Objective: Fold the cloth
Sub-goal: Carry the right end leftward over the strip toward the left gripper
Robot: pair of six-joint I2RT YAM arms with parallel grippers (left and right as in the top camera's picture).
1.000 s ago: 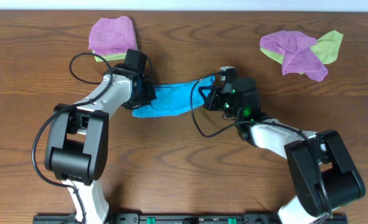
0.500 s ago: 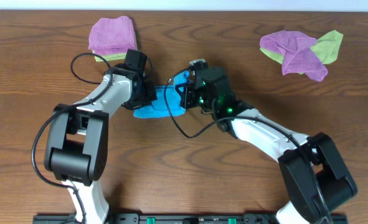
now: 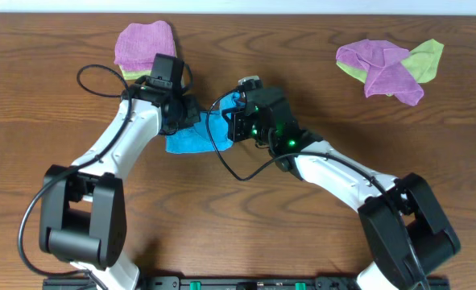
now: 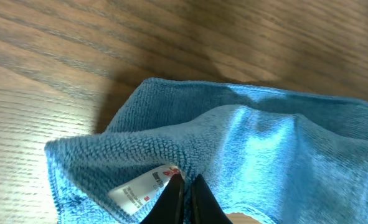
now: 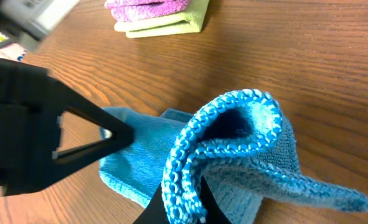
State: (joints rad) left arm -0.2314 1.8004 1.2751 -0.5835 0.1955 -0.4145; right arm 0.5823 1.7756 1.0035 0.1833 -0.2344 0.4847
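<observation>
The sky-blue cloth [image 3: 199, 134] lies bunched on the wooden table between my two arms. My left gripper [image 3: 179, 121] is shut on its left end; in the left wrist view the cloth [image 4: 246, 149] fills the lower part of the frame, with the gripper [image 4: 185, 183] pinching it beside a white label [image 4: 140, 190]. My right gripper [image 3: 231, 122] is shut on the cloth's right edge and holds it lifted and looped over the lower layer. The right wrist view shows the raised cloth [image 5: 233, 149] with its hem clamped in the gripper [image 5: 182, 198].
A folded purple cloth on a light-green one [image 3: 144, 47] lies at the back left, just behind my left arm, and shows in the right wrist view [image 5: 155, 12]. A crumpled pile of purple and light-green cloths [image 3: 391, 68] lies at the back right.
My right gripper has carried the cloth's right end leftward over the rest, folding it. My left gripper has risen, and its arm has swung outward.
</observation>
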